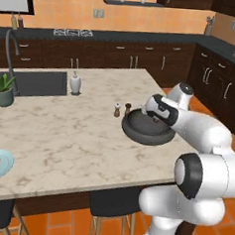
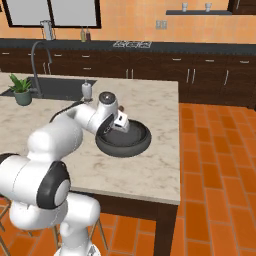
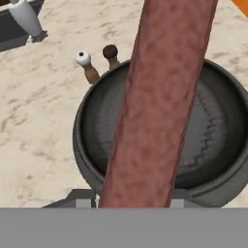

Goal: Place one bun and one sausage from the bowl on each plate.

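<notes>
sausage (image 3: 160, 101) pinched in end effector (image 1: 154, 113) | above bowl (image 3: 85, 145) | shakers (image 3: 97, 63) beside

Bright, even rendered light, soft faint shadows, no glare; all views slightly coarse and low-resolution

No readable text, label, brand, number or sign appears anywhere in these views. The bottles and appliances carry no legible marking.
</notes>
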You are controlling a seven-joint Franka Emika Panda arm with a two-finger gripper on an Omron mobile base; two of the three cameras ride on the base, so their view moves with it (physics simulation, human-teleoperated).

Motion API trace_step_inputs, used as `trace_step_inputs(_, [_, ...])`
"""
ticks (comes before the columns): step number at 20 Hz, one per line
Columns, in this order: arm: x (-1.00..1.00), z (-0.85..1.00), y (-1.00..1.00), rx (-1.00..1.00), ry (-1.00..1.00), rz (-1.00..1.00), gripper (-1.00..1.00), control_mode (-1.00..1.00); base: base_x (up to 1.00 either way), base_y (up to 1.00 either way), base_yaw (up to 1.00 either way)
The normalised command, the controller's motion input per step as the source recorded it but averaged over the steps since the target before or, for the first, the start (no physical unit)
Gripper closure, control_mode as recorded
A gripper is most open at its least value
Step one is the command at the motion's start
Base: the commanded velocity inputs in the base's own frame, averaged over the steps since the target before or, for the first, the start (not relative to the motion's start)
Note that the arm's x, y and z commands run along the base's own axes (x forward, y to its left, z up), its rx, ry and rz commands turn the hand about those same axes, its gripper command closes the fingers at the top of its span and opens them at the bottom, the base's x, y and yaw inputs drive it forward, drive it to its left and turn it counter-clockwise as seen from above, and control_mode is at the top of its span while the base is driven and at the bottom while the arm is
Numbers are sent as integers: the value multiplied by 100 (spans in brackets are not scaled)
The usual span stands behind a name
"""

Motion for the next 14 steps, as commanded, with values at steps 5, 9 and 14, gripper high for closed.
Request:
trace_step_inputs(5, [-100,43,27,-7,-8,17,100,-100,0,0,0])
trace_step_inputs(9, [-100,64,16,-7,-21,14,100,-100,0,0,0])
trace_step_inputs(14, [-80,48,6,-4,-18,11,100,100,-20,5,2])
